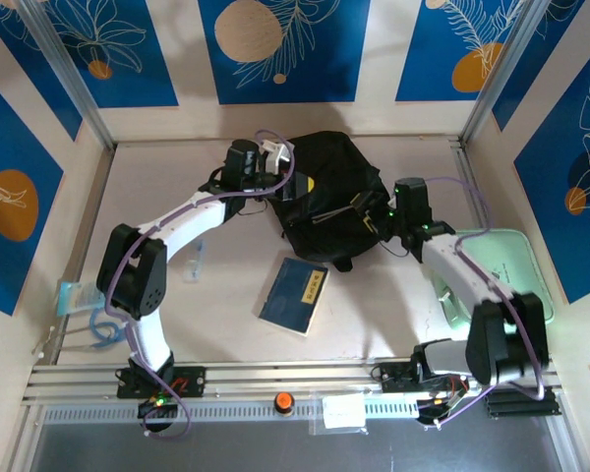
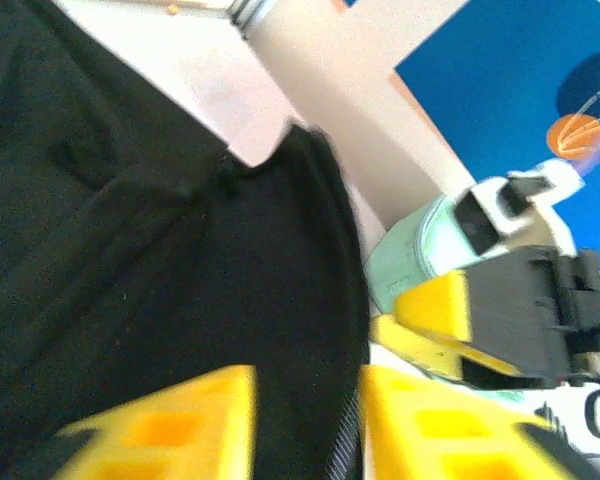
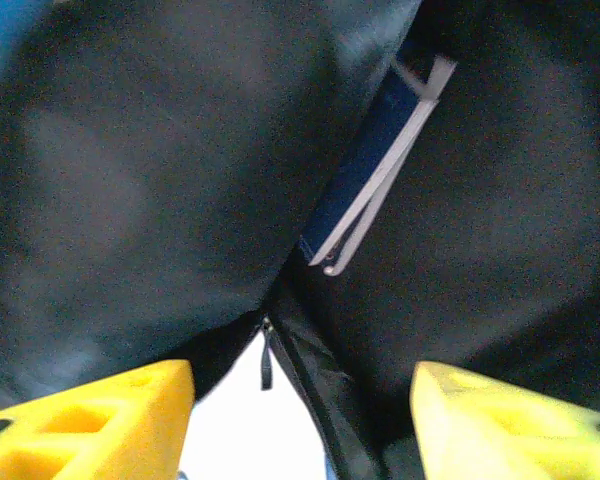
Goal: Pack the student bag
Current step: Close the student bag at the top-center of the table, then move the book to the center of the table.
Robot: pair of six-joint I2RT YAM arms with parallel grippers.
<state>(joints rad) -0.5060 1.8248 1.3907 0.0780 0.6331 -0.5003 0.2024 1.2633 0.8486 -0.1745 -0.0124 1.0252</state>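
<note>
Packing is running partway; one blue book [image 3: 365,190] is lying inside the student bag [image 1: 329,197], a second book [image 1: 293,293] is waiting on the surface [image 1: 226,295]; left end effector [image 2: 308,390] is letting go of the bag's fabric; right end effector [image 3: 300,385] is gaping.

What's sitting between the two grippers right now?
The backpack. In the top view, the left gripper is at its left edge and the right gripper is at its right edge.

Black student bag [image 1: 329,192] near blue book [image 1: 293,295]
</note>
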